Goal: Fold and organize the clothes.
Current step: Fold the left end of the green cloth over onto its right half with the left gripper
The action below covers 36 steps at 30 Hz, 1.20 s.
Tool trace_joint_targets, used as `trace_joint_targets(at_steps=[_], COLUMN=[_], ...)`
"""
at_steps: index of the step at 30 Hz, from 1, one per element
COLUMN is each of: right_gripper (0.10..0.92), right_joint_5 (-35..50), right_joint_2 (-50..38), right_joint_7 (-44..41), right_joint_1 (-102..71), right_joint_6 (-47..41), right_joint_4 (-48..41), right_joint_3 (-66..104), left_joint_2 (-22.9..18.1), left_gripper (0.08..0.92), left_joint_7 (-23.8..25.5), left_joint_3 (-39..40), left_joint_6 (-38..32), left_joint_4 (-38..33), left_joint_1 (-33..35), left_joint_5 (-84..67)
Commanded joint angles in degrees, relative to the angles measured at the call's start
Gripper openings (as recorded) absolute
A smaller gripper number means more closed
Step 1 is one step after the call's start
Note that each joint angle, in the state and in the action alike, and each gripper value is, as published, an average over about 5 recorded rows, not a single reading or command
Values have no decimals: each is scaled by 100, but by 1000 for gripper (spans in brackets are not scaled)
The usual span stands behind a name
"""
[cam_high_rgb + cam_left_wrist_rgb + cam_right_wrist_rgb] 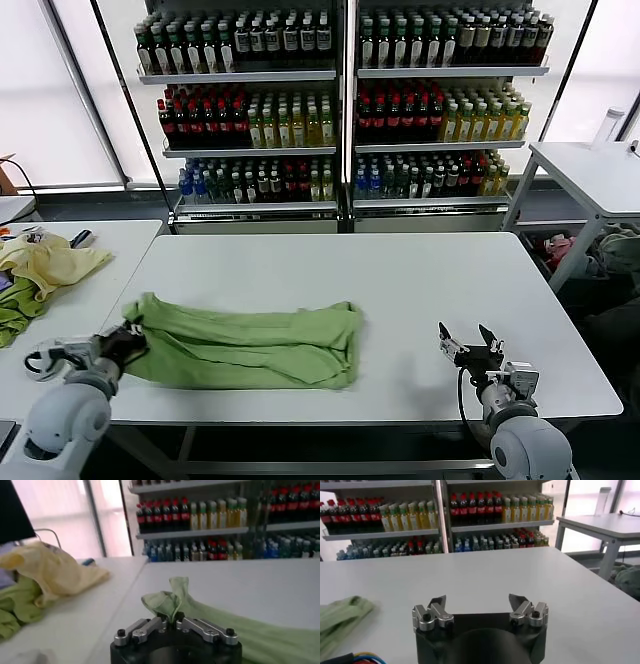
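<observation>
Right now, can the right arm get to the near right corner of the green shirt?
Probably yes. The right gripper is open and empty over bare table, with nothing between it and the green shirt. The left gripper is shut on the shirt's far end, out of the way.

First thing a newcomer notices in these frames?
The light green shirt lying bunched across the near left of the white table, its left end pinched in the shut left gripper. Next, the right gripper open over bare tabletop at the near right. Behind the table, shelves of bottles fill the background.
</observation>
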Motion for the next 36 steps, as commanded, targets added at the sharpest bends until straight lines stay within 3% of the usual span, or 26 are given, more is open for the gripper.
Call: trace_joint_targets(at_steps=[1, 8, 17, 27, 32, 36], right_gripper=[823, 823, 823, 823, 823, 823], right_joint_5=[5, -12, -6, 10, 33, 38], right_joint_2=[-5, -38, -108, -149, -187, -197], right_joint_7=[-8, -19, -27, -26, -24, -22], right_joint_1=[5, -83, -140, -138, -119, -77], right_joint_6=[9, 33, 57, 76, 84, 87], right_joint_4=[55, 118, 180, 171, 132, 83], right_joint_3=[8, 77, 150, 151, 154, 132], left_joint_2=[313, -794, -1749, -2274, -2298, -2276], left_gripper=[132, 132, 132, 132, 150, 243], left_joint_7=[151, 15, -212, -492, -208, 95], left_joint_3=[-567, 541, 1978, 2986, 3203, 3345], left_joint_6=[106, -4, -194, -241, -208, -255], left_joint_4=[-748, -1634, -1261, -206, -235, -304], left_joint_1=[-125, -152, -568, -1206, -1268, -1263], left_joint_5=[-2132, -3272, -2875, -1341, -860, -520])
